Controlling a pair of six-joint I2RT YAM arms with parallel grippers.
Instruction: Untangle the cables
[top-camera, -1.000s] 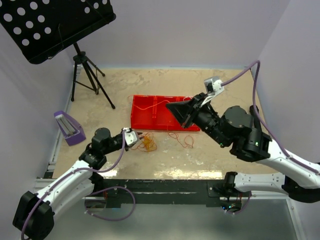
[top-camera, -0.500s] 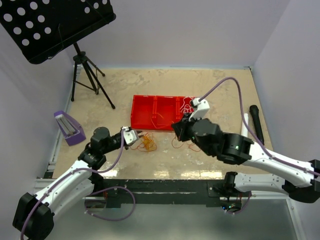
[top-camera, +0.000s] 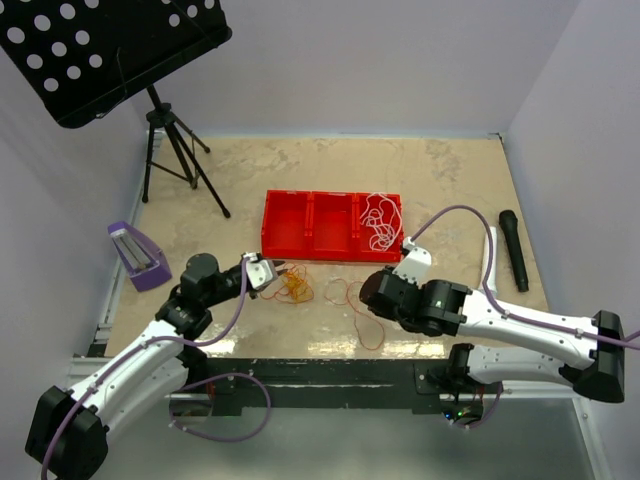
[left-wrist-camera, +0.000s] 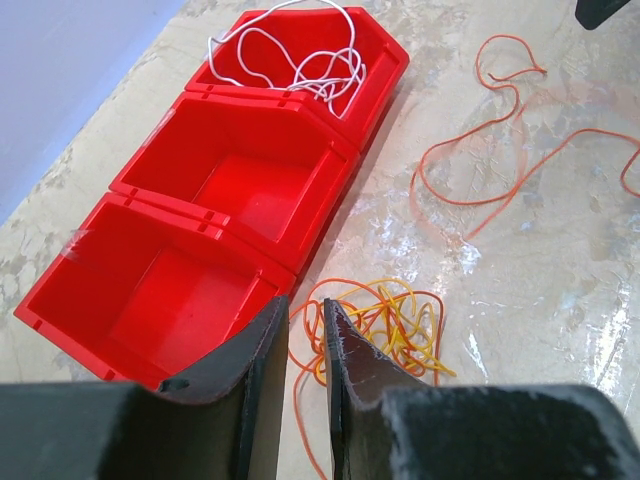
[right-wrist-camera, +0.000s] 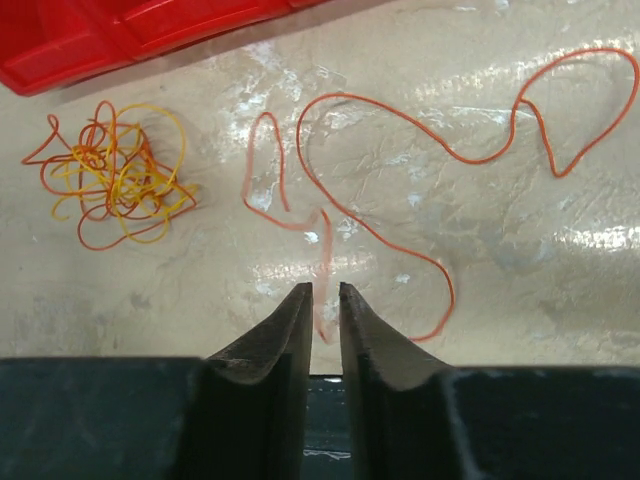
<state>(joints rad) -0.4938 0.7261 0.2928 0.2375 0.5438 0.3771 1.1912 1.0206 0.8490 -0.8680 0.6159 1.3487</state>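
Observation:
A tangle of orange and yellow cables (top-camera: 295, 288) lies on the table in front of the red tray (top-camera: 285, 248). My left gripper (left-wrist-camera: 305, 305) sits low at its left edge. Its jaws stand a narrow gap apart, and one orange strand runs along the table through that gap. A loose red cable (right-wrist-camera: 400, 130) sprawls to the right of the tangle (right-wrist-camera: 115, 175). My right gripper (right-wrist-camera: 323, 290) is at its near end, jaws slightly open, with a blurred strand end between them. A white cable (top-camera: 378, 222) lies in the tray's right compartment.
A black music stand on a tripod (top-camera: 180, 160) stands at the back left. A purple holder (top-camera: 137, 255) is by the left wall and a black microphone (top-camera: 514, 250) lies at the right. The tray's left and middle compartments (left-wrist-camera: 230, 190) hold nothing.
My right arm swung down from over the tray to the table's front and its jaws parted. The red cable now lies spread on the table. The left arm stayed put.

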